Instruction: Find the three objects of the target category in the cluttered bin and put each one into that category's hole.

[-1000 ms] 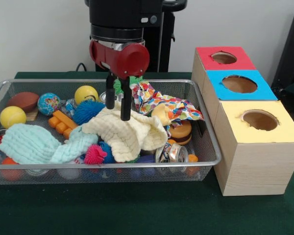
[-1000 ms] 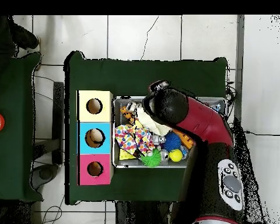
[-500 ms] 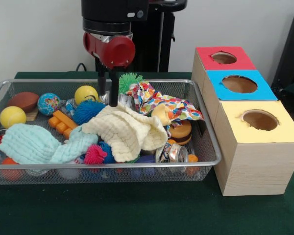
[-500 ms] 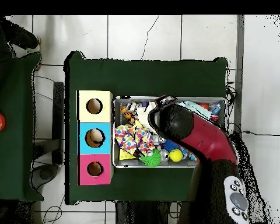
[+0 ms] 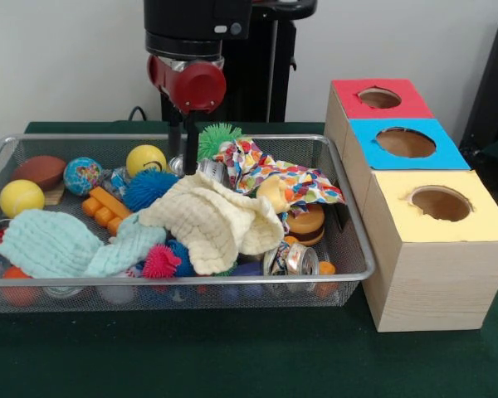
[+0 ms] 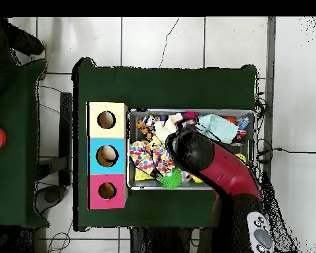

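Hidden: in my overhead view the arm (image 6: 216, 165) covers the middle of the bin, so I cannot see the pincer tips there.
Hard to read: the things under the cloths at the bin's front wall are too jumbled for me to name; I make out only a can (image 5: 297, 259).
Arm pose: I have the arm coming straight down, red wrist above, two dark fingers (image 5: 191, 149) pointing down over the back of the bin.
Pincer: the pincer (image 5: 183, 162) shows its fingers fully apart with nothing between them, so I read it as released and empty.
Beside the pincer: a green spiky ball (image 5: 217, 138) sits just beside it, toward the boxes; a yellow ball (image 5: 145, 159) and a blue spiky ball (image 5: 147, 188) lie on its other side.
Below the pincer: a cream cloth (image 5: 216, 221), with a mint cloth (image 5: 58, 244) farther off.
Bin: the wire bin (image 5: 353, 240) also holds a patterned cloth (image 5: 274, 176) and a toy burger (image 5: 305, 222).
Holes: the red box (image 5: 378, 98), blue box (image 5: 407, 143) and yellow box (image 5: 438, 205) stand in a row on the tabletop (image 5: 232, 356), well apart from the pincer; in the overhead view something pale lies in the blue box's hole.
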You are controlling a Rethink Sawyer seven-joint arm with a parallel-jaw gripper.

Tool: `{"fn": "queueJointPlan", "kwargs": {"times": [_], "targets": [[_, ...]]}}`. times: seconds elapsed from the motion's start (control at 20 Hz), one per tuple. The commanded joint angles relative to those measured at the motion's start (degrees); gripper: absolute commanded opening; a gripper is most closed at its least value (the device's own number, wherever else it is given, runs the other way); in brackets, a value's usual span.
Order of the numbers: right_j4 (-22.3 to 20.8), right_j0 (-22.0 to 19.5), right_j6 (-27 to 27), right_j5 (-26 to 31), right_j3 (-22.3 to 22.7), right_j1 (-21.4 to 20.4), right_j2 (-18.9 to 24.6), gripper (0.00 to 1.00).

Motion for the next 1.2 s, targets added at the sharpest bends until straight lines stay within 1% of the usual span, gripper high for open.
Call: {"fn": "queueJointPlan", "kwargs": {"times": [0.05,0.15,0.35,0.6,0.75,0.9,1.0,1.15,1.2], "targets": [[8.74,4.13,20.7,-1.87,4.72,3.07,-0.84,1.0],[9.94,5.61,20.23,-1.46,3.77,3.75,-2.51,1.0],[10.62,4.58,15.91,0.69,3.34,2.98,-3.19,1.0],[10.57,3.61,12.85,1.21,4.1,2.0,-3.92,1.0],[9.7,3.33,11.36,3.41,3.67,0.99,-5.13,1.0],[9.22,1.7,9.32,4.85,4.36,-0.38,-4.16,1.0],[8.81,2.33,9.45,4.84,3.34,0.42,-4.83,1.0],[9.06,1.88,9.07,3.99,2.93,1.19,-3.39,1.0],[9.06,2.38,9.37,4.18,2.57,1.36,-3.64,1.0]]}}
